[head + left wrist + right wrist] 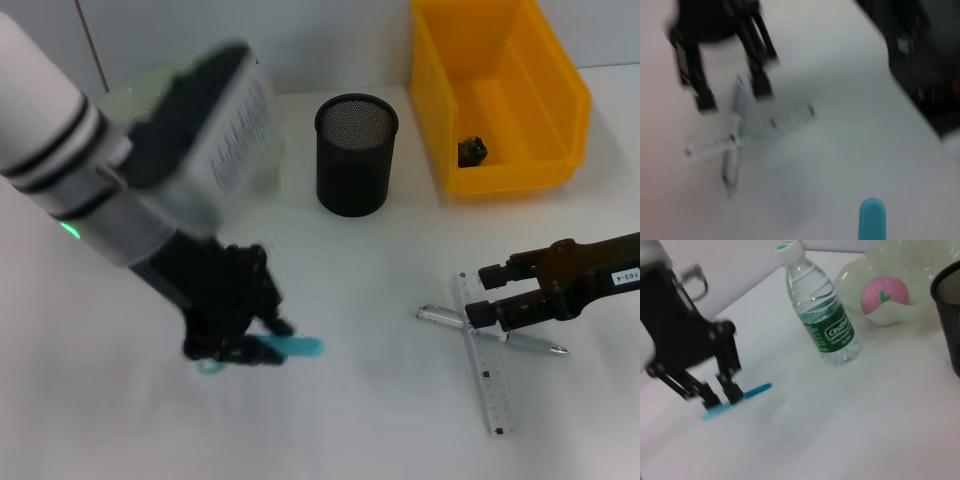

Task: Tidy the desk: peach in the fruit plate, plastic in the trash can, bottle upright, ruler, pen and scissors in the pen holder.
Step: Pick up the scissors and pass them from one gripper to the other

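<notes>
Head view shows the white surface (pixel 380 420) with the yellow trash can (pixel 560 90) at its far right, a dark crumpled piece already inside it. The black mesh pen holder (pixel 356 155) stands just left of the can, empty as far as its mouth shows. In the right wrist view the bottle (pixel 822 315) stands upright near the fruit plate (pixel 920 260), and the peach (pixel 885 292) sits in that plate, so those steps look done.

What remains is the long stuff. The left gripper (pixel 250 340) is raised above the surface at the near left, its fingers clamped on the turquoise-handled scissors (pixel 290 347), whose long axis lies roughly left to right with one end sticking out toward the robot's right. The pen holder lies farther away from the robot and to the right of that grip, so the lift must go up, forward and rightward, and the scissors must be turned upright to enter the mouth.

The right gripper (pixel 487 293) hovers with its fingers spread over the ruler (pixel 484 352) and pen (pixel 492 331), which cross each other; the ruler runs near to far, the pen across it. The right arm is clearly nearer those two.
</notes>
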### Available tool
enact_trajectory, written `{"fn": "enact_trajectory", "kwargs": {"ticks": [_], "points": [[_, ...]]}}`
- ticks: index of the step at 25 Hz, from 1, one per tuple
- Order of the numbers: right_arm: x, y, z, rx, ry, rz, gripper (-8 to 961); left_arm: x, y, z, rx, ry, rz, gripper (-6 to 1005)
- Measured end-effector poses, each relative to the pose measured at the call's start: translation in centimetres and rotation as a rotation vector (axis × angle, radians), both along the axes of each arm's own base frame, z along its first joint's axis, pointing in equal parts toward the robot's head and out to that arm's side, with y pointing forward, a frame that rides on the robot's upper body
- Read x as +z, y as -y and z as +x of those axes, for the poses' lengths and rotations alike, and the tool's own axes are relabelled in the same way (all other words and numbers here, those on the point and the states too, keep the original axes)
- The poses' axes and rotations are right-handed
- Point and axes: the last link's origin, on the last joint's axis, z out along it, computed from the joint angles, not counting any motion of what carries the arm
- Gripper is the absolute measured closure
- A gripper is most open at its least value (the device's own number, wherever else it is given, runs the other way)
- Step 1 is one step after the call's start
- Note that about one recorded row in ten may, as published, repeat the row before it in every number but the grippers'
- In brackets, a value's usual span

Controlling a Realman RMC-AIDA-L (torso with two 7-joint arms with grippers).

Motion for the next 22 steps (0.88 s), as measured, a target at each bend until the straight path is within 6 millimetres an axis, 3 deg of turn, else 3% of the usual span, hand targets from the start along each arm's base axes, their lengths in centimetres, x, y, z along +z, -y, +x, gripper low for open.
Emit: {"fn": "enact_trajectory", "kwargs": {"ticks": [2, 10, 17, 22], "points": [[-0.1, 0.1, 0.1, 0.031, -0.001, 0.007, 151, 1.4, -0.3, 1.0, 0.134, 0.153, 0.014, 778], [-0.3, -0.1, 0.2, 0.107, 0.013, 0.034, 153, 3.9, -0.7, 2.1, 0.451, 0.438, 0.037, 775], [-1.0, -0.2, -0.3, 0.211, -0.006, 0.091, 158, 5.6, -2.0, 1.2, 0.802, 0.682, 0.102, 771], [-1.1, -0.1, -0.5, 0.256, -0.035, 0.132, 161, 6.7, -2.0, 0.6, 0.856, 0.816, 0.125, 769]]}}
